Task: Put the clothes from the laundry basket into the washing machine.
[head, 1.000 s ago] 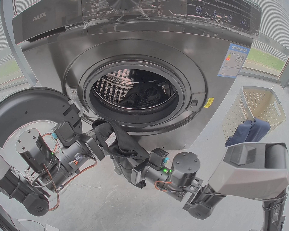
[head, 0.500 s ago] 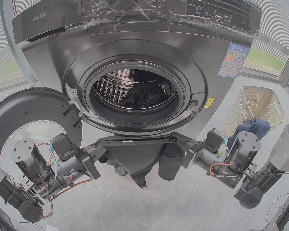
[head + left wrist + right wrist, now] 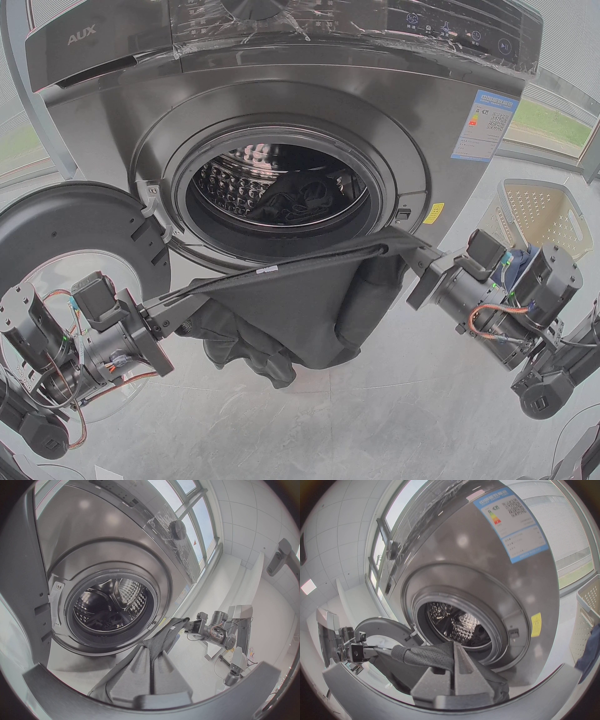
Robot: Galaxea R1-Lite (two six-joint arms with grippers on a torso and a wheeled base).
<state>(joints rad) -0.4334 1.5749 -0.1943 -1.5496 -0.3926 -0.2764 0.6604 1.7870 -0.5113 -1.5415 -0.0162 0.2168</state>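
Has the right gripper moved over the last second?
Yes. The right gripper swung up and rightward, ending just below the yellow sticker on the washing machine, stretching the dark garment.

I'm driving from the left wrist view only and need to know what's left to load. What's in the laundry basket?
Observer: A dark blue garment hangs over the front edge of the laundry basket, which stands to the right of the washing machine.
Operator: And the far end of the cloth I'm holding?
Observer: The right gripper is shut on the black garment, whose band is pulled taut across to the left gripper.
Operator: How does the rest hang?
Observer: It hangs below the band, in front of the machine, and is bunched lowest toward the left side.
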